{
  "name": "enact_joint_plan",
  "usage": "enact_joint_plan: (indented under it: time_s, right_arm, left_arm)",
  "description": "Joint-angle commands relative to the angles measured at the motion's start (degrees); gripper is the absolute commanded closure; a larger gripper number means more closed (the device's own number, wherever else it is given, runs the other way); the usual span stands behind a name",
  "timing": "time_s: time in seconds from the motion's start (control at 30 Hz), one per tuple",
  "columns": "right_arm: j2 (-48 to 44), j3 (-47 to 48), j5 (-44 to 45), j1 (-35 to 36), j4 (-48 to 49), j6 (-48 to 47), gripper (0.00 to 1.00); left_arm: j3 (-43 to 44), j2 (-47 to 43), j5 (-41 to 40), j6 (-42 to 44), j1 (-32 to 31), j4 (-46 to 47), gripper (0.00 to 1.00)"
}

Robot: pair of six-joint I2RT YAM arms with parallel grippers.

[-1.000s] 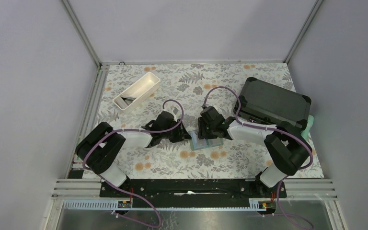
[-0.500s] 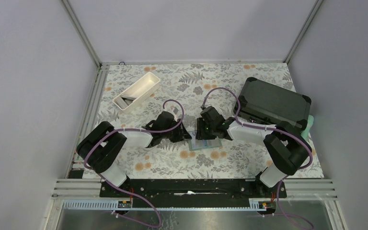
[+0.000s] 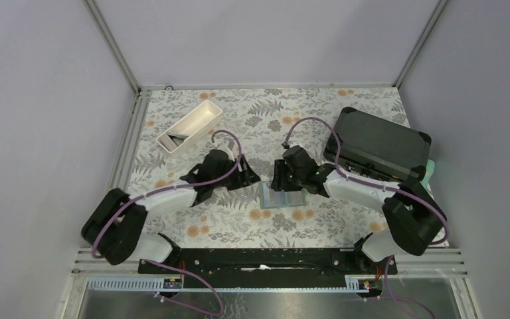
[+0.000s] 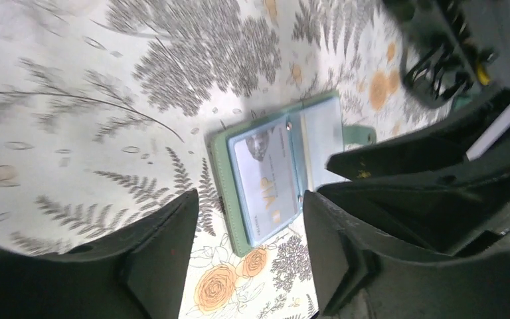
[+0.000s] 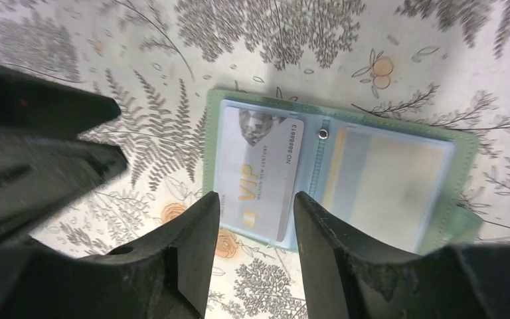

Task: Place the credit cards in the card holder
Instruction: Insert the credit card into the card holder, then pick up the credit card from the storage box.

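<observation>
The sage-green card holder lies open on the floral table. Its left blue pocket holds a greyish VIP card, which also shows in the left wrist view. The right pocket holds something pale yellow and blurred. My left gripper is open and empty just left of the holder, its jaws framing the holder's near edge. My right gripper is open and empty above the holder's far edge, its jaws over the VIP card. Dark cards lie in the white tray.
The white oblong tray stands at the back left. A large black hard case stands at the right, with a green thing at its right edge. Metal rails border the table.
My left arm's elbow has swung left and its gripper has drawn back a little from the holder. My right gripper has shifted slightly over the holder.
</observation>
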Motion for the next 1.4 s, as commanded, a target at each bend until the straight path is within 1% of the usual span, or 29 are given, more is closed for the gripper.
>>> enact_joint_plan:
  time_s: [0.0, 0.13, 0.17, 0.23, 0.3, 0.4, 0.47, 0.53, 0.6, 0.67, 0.77, 0.87, 1.03, 1.17, 1.37]
  right_arm:
    - [-8.11, 0.23, 5.67, 0.44, -2.95, -2.16, 0.46]
    - [-15.06, -1.6, 8.15, 0.02, -3.36, -2.64, 0.43]
    - [-16.91, -2.09, 8.54, -0.14, -3.36, -2.68, 0.43]
    - [-20.18, -2.93, 9.06, -0.33, -3.35, -2.79, 0.42]
    - [-23.06, -3.74, 9.29, -0.33, -3.39, -3.04, 0.42]
    - [-27.35, -5.11, 9.56, -0.44, -3.34, -3.18, 0.41]
    - [-29.45, -5.77, 9.6, -0.41, -3.39, -3.16, 0.41]
    - [-31.33, -6.44, 9.53, -0.41, -3.28, -3.06, 0.41]
    - [-32.81, -7.19, 9.25, -0.41, -2.97, -2.79, 0.41]
    - [-34.09, -8.21, 8.64, -0.4, -1.89, -2.53, 0.41]
    - [-35.06, -9.28, 7.32, -0.42, -0.94, -2.22, 0.4]
    - [-35.03, -9.54, 6.4, -0.43, -0.9, -2.27, 0.4]
    - [-34.96, -10.04, 4.9, -0.42, -0.92, -2.25, 0.4]
    - [-34.84, -10.86, 4.41, -0.35, -0.52, -1.53, 0.4]
    - [-35.16, -11.32, 3.47, -0.45, -0.48, -1.11, 0.4]
  left_arm:
    - [1.48, -8.55, -2.77, 4.99, 5.84, -8.03, 0.33]
    - [5.21, -13.62, -2.19, 9.05, 14.09, -18.14, 0.17]
    - [7.14, -14.11, -2.23, 10.24, 16.2, -20.83, 0.13]
    - [12.65, -13.73, -2.09, 12.5, 21.19, -26.48, 0.09]
    - [17.09, -12.42, -1.03, 13.31, 26.22, -30.39, 0.07]
    - [23.12, -9.91, -0.95, 13.39, 32.79, -33.45, 0.06]
    - [27.67, -7.09, -2.95, 14.97, 35.19, -35.73, 0.06]
    - [32.25, -3.49, -6.78, 16.5, 37.0, -37.61, 0.05]
    - [35.52, 0.44, -8.65, 17.16, 39.26, -38.17, 0.05]
    - [37.66, 3.27, -11.76, 17.85, 40.5, -37.7, 0.05]
    - [38.31, 6.38, -16.35, 19.0, 41.08, -35.6, 0.05]
    - [39.6, 10.13, -16.17, 18.5, 42.37, -34.98, 0.05]
    - [40.95, 13.4, -15.52, 19.24, 43.42, -33.45, 0.04]
    - [43.71, 16.56, -15.94, 19.25, 43.71, -34.43, 0.04]
    - [45.54, 19.79, -17.67, 19.29, 43.87, -35.28, 0.03]
